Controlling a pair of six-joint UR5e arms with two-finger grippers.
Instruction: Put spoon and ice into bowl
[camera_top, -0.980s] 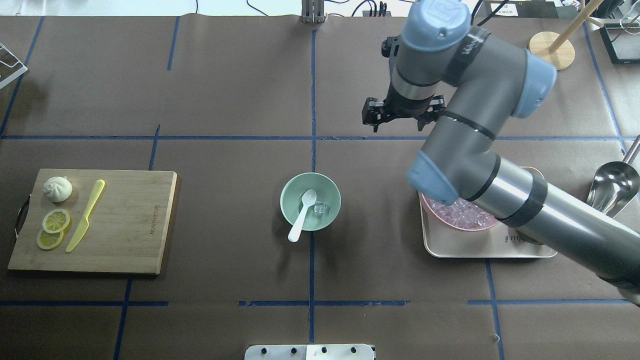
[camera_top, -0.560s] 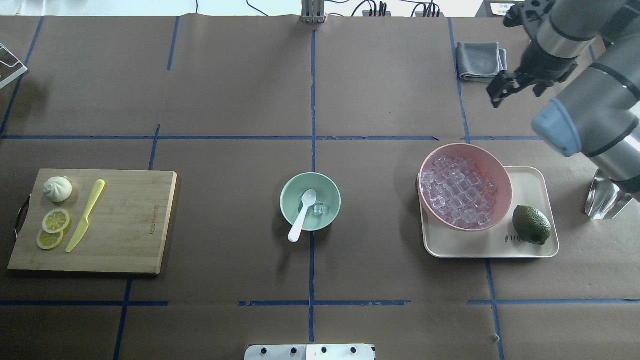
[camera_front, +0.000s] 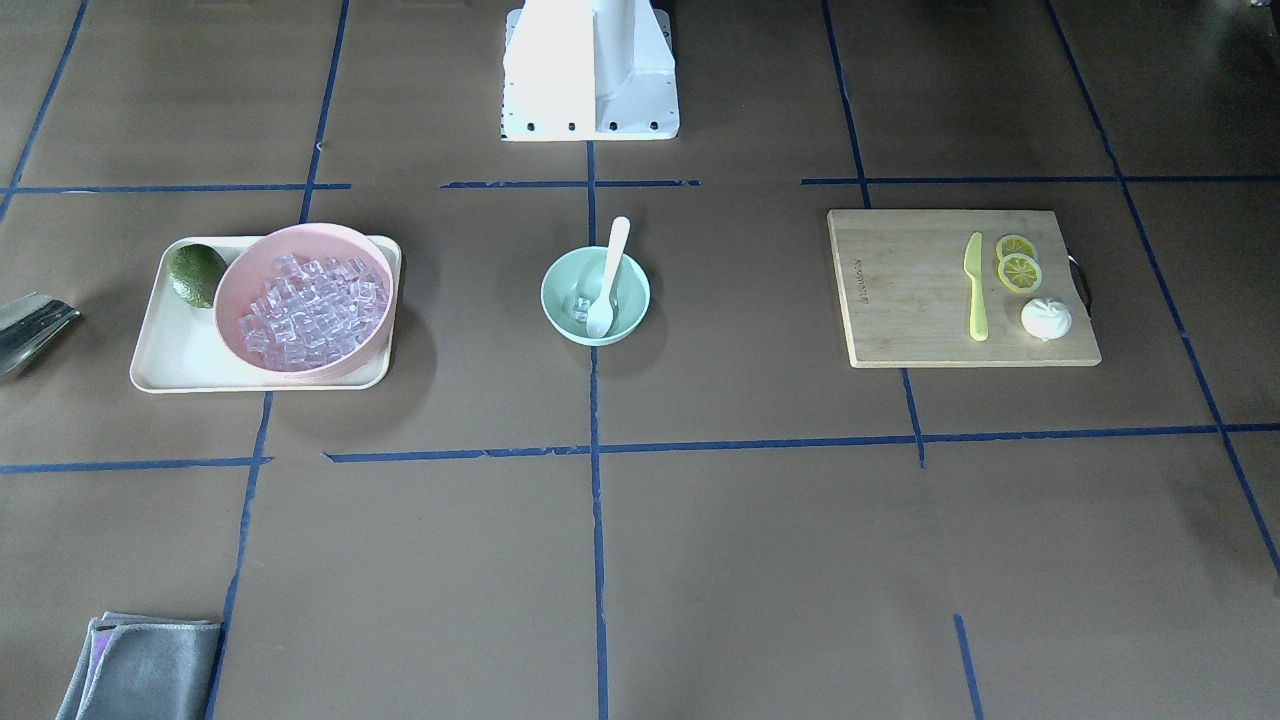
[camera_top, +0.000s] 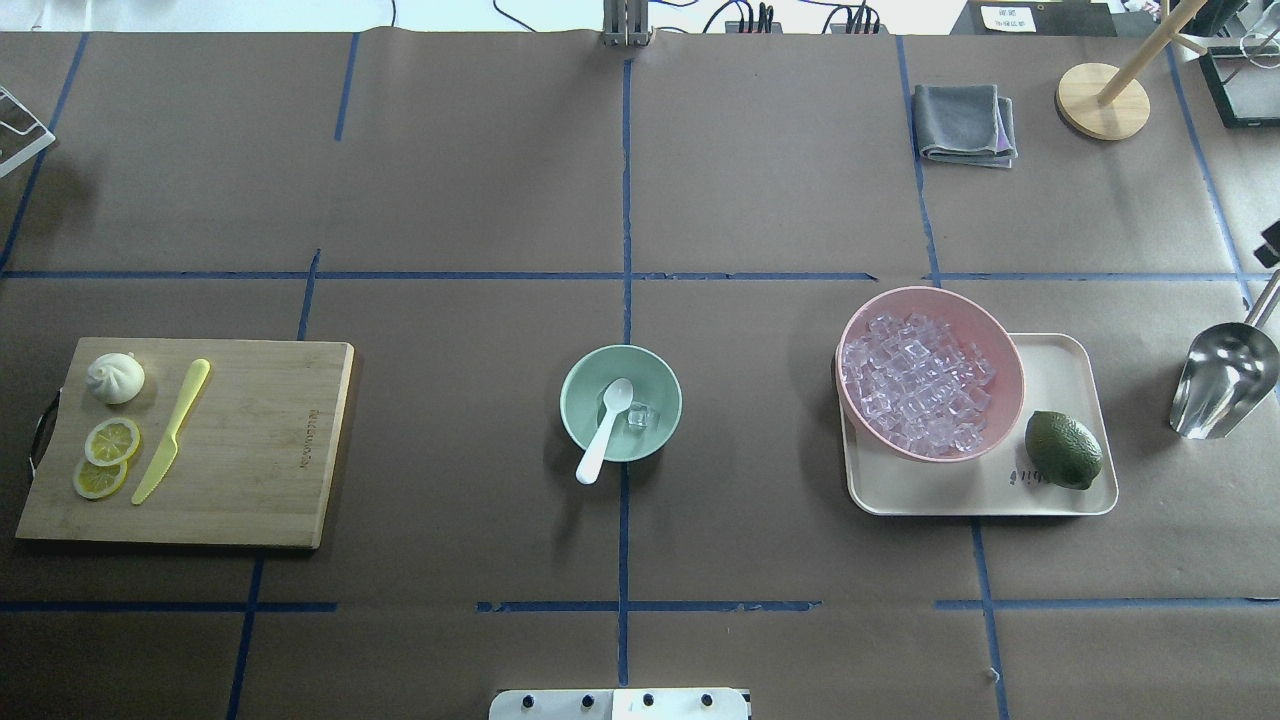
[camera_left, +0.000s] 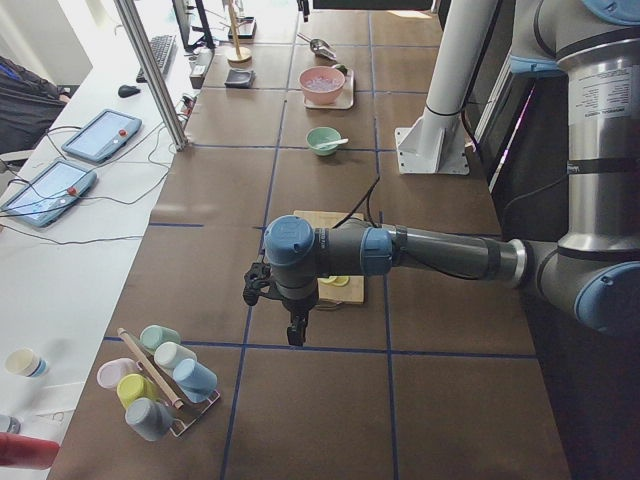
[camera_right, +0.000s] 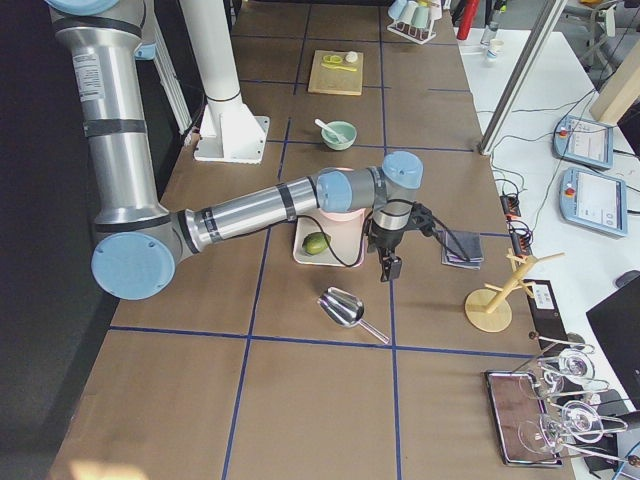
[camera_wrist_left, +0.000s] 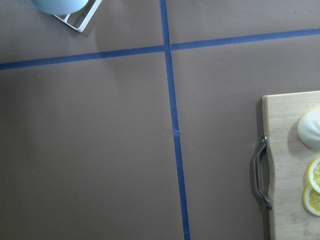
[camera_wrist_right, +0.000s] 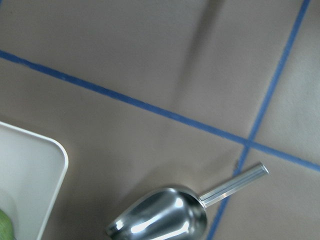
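Far left, past the cutting board (camera_top: 260, 440), the left gripper (camera_left: 297, 325) hangs over the table; it is open. At centre, the mint bowl (camera_top: 585, 390) holds an ice cube (camera_top: 640, 416) and the white spoon (camera_top: 607, 425), whose handle overhangs the rim toward the robot. Further right is the pink bowl of ice (camera_top: 985, 315), then the right gripper (camera_right: 388, 262), also open. It is probably the nearer arm.

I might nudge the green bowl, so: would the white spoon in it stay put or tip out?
Probably light and quick to shift: the spoon looks like thin plastic. It leans on the bowl rim with its handle overhanging, so a jolt could swing or tip it out. The ice beside its scoop would hardly hold it.
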